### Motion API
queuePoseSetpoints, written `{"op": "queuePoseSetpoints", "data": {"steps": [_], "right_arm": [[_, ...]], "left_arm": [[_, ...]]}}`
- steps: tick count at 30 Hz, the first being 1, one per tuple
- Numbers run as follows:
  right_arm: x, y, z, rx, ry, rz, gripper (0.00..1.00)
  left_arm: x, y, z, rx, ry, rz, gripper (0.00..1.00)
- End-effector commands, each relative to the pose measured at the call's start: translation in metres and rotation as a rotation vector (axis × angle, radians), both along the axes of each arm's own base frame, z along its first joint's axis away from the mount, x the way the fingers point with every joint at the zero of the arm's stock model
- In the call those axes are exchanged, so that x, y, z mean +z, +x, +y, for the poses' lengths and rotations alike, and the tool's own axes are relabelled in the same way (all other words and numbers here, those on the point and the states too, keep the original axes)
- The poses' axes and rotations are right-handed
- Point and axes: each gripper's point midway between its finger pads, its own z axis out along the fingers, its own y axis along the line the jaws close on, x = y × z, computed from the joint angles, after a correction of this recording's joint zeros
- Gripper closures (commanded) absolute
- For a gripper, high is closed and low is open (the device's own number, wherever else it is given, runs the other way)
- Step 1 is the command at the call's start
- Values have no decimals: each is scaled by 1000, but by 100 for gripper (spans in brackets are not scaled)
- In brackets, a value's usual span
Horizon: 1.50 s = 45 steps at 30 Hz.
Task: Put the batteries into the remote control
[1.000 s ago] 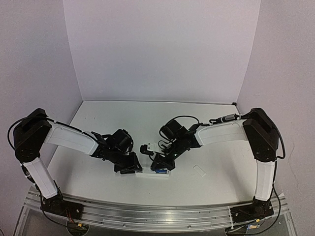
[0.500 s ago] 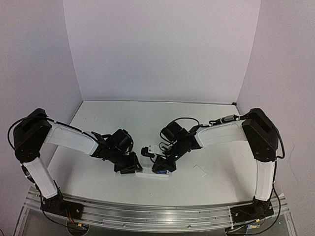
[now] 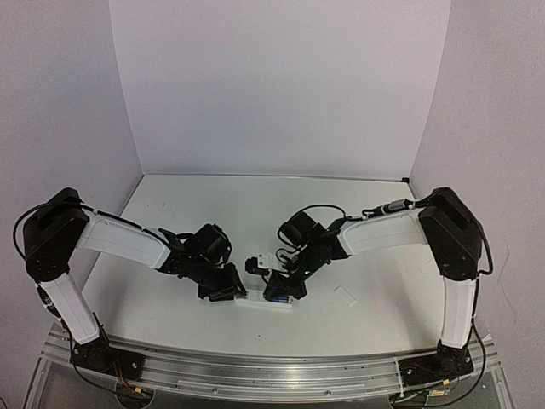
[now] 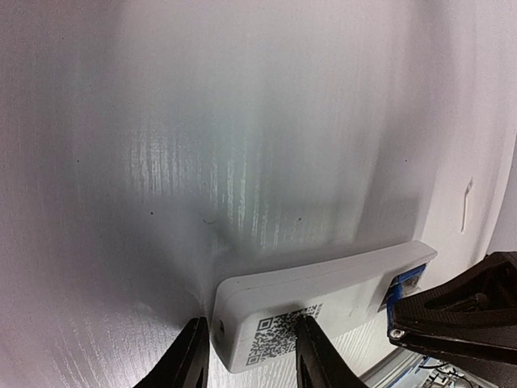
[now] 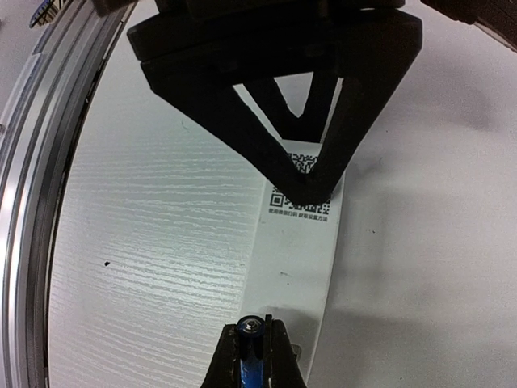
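Note:
The white remote control [image 3: 262,302] lies face down near the table's front edge, with a QR code on its back [image 4: 323,291]. My left gripper [image 3: 230,292] is open at the remote's left end. One fingertip [image 4: 305,331] rests on the QR code and the other [image 4: 194,335] stands on the table beside the end. My right gripper [image 5: 258,327] is shut on a blue battery [image 5: 252,326] with its silver end showing, held at the remote's other end [image 5: 303,259]. That battery also shows in the left wrist view [image 4: 401,287]. I cannot pick out a second battery.
A small flat white cover piece [image 3: 345,296] lies on the table right of the remote. The metal rail [image 3: 255,371] runs along the front edge, in front of the remote. The two grippers stand close together over the remote.
My right gripper has shifted slightly right and down over the remote with the battery in it. The left gripper and the remote have not moved.

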Motion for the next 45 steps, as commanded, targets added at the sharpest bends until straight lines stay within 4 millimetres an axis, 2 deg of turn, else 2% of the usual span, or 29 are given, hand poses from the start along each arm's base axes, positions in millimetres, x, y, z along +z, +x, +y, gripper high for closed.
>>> {"op": "queuePoseSetpoints", "data": {"steps": [1, 8, 13, 19, 27, 45], "right_arm": [[-23, -20, -36, 11, -173, 66, 100], [-27, -24, -50, 14, -232, 66, 100], [-26, -24, -53, 14, -261, 71, 100], [-39, -24, -64, 27, -324, 53, 100], [-38, -23, -54, 9, -311, 97, 95], [-40, -18, -47, -20, -329, 82, 82]], "left_arm": [[-17, 2, 13, 39, 85, 7, 63], [-18, 1, 15, 43, 93, 11, 63], [-19, 2, 15, 45, 95, 12, 63], [-18, 2, 14, 39, 96, 10, 63], [-14, 5, 10, 26, 87, 1, 63], [-15, 4, 8, 12, 79, 3, 63]]}}
